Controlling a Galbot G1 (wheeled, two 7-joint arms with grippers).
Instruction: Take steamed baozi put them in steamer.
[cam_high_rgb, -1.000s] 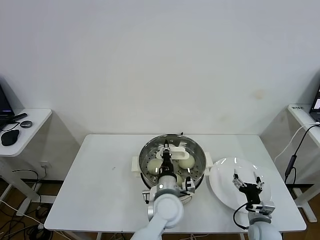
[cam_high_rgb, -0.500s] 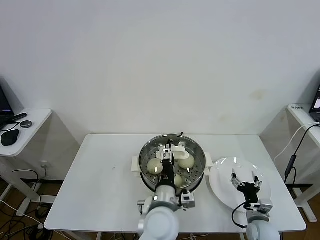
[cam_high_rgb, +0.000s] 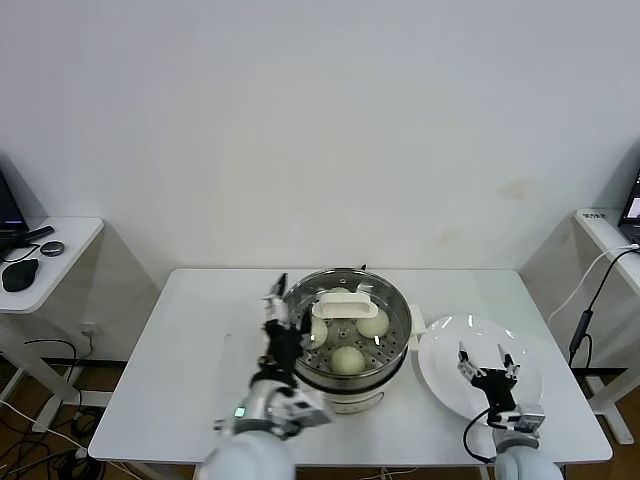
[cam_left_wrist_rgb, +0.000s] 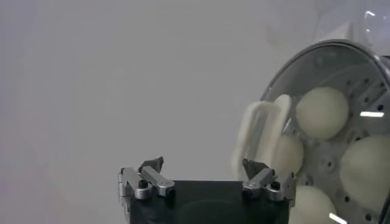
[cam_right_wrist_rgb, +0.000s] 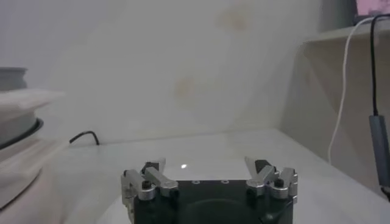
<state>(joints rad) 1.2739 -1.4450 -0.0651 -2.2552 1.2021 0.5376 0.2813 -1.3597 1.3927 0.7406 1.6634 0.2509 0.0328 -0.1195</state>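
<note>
White table (cam_high_rgb: 200, 330) carrying a steel steamer (cam_high_rgb: 395, 345) at centre and a flat white plate (cam_high_rgb: 440, 375) just to its right

Inside the steamer, a glass lid with a white handle (cam_high_rgb: 345, 305) over the buns; in the head view four buns visible on the perforated tray: one on the left under the handle (cam_high_rgb: 318, 328), one on the right (cam_high_rgb: 373, 322), one nearest (cam_high_rgb: 347, 359), one partly hidden behind the handle. From the left wrist view, four pale rounds seen through the lid: one far (cam_left_wrist_rgb: 322, 112), one beside the handle (cam_left_wrist_rgb: 289, 154), one at the edge (cam_left_wrist_rgb: 365, 171), one partly cut off behind the gripper (cam_left_wrist_rgb: 311, 207)

Left gripper (cam_high_rgb: 283, 318) raised at the left rim of the steamer, fingers (cam_left_wrist_rgb: 149, 179) spread wide apart and holding nothing, one fingertip close to the lid handle (cam_left_wrist_rgb: 259, 137), the other out over bare table

Right gripper (cam_high_rgb: 487, 362) hovering above the plate, well right of the steamer, fingers (cam_right_wrist_rgb: 151, 178) spread open and empty

Small side table (cam_high_rgb: 60, 250) at far left with a black mouse (cam_high_rgb: 18, 275); a black cable (cam_high_rgb: 590, 310) hanging at far right by another white surface
</note>
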